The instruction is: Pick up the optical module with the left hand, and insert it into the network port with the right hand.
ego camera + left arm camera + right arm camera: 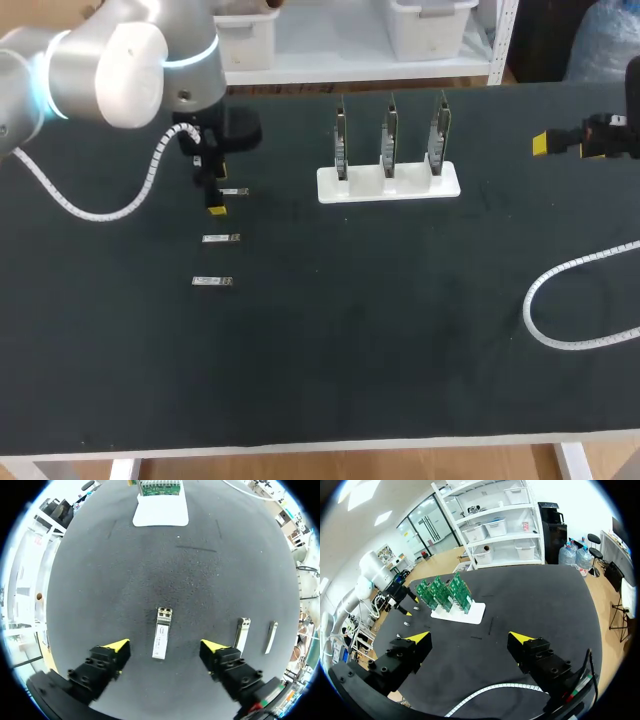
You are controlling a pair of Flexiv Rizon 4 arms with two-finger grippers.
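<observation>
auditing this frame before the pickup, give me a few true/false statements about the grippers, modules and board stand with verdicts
1. The left gripper is open, with an optical module lying between its fingers. True.
2. The right gripper holds a module. False: it is open and empty.
3. Two more modules lie beside that one. True.
4. The white stand carries five circuit boards. False: three boards.

Black table point(210, 580): matt, fine-grained, lightly speckled. Small silver optical module point(161, 640): bare metal, dull sheen, white label on top. White board holder point(388, 184): smooth plastic, slight gloss. Left pincer point(165, 646): matt black plastic, yellow tips. Silver-white left arm point(110, 60): smooth, glossy shell. White spiral cable wrap point(70, 200): plastic.
</observation>
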